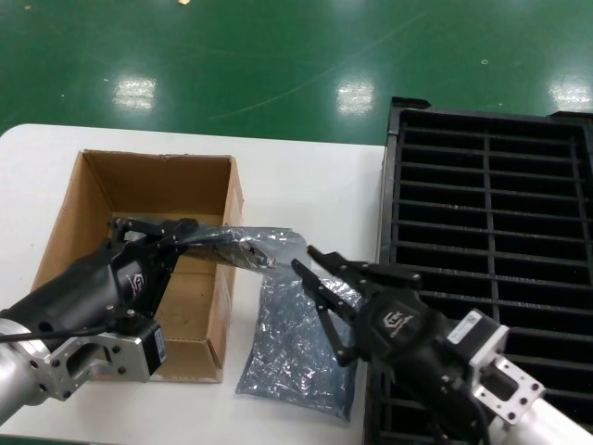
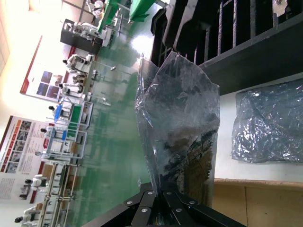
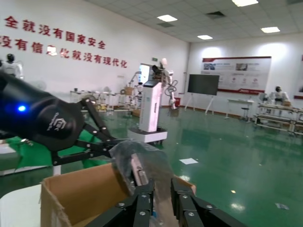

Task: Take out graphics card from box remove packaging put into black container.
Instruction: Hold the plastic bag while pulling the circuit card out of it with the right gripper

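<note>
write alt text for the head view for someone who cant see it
Left gripper holds a bagged graphics card over the box edge while the open right gripper reaches for its free end. An empty bag lies on the table beside the black container.

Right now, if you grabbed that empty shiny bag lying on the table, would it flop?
Probably. The empty bag lies crumpled flat on the table, so it looks limp and light. Its glossy plastic may slip, and a push would likely slide it.

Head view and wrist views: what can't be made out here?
- graphics card: left wrist view, only dim through the packaging; bracket unseen.
- box floor: head view, partly covered by the left gripper and its arm.
- black container: head view, cut off by the picture's edge, right gripper overlapping.
</note>
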